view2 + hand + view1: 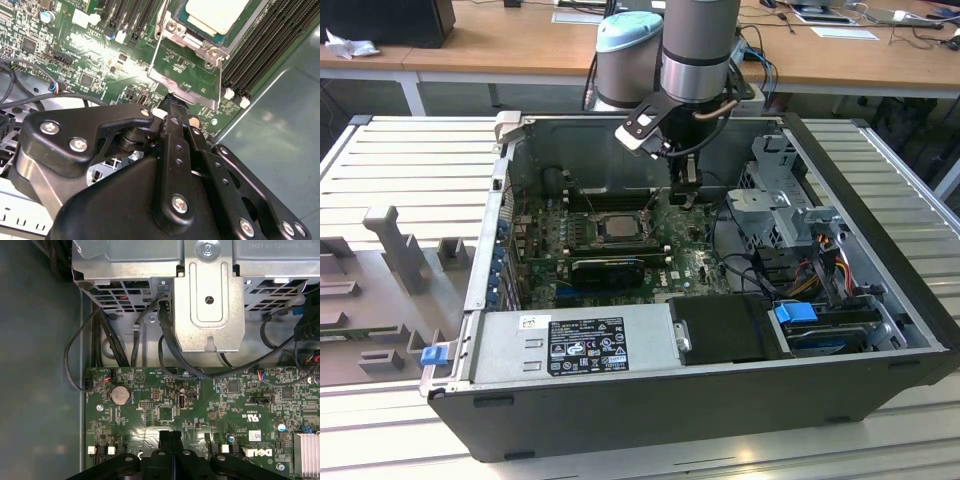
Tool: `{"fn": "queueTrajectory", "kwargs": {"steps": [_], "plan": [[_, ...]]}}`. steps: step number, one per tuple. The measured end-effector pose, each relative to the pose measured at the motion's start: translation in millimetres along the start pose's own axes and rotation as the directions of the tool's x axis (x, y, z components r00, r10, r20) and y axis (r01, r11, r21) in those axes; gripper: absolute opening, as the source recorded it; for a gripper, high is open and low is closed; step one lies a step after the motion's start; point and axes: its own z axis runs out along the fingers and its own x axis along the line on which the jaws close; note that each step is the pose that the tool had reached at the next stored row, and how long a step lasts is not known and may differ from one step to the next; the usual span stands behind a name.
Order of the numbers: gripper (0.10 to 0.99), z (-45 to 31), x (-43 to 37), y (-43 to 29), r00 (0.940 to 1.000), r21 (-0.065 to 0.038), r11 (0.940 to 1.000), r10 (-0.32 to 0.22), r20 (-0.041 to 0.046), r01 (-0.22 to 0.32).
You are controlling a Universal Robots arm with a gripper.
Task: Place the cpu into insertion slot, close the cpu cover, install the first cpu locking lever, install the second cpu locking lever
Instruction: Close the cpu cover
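The gripper has its fingers pressed together, the tips touching the free edge of the cpu cover. The cover stands tilted up off the green motherboard (board shows through its square opening). Beyond it the cpu lies flat, pale top up, in the insertion slot. The arm comes down nearly vertical into the open computer case, which lies on its side and holds the motherboard, a power supply and a drive cage.
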Motion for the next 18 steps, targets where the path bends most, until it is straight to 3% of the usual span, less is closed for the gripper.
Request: {"fn": "queueTrajectory", "kwargs": {"steps": [18], "plan": [[0.106, -0.3, -0.1, -5.8, 1.0, 0.0, 1.0, 0.0, 0.0001, 0.0]]}}
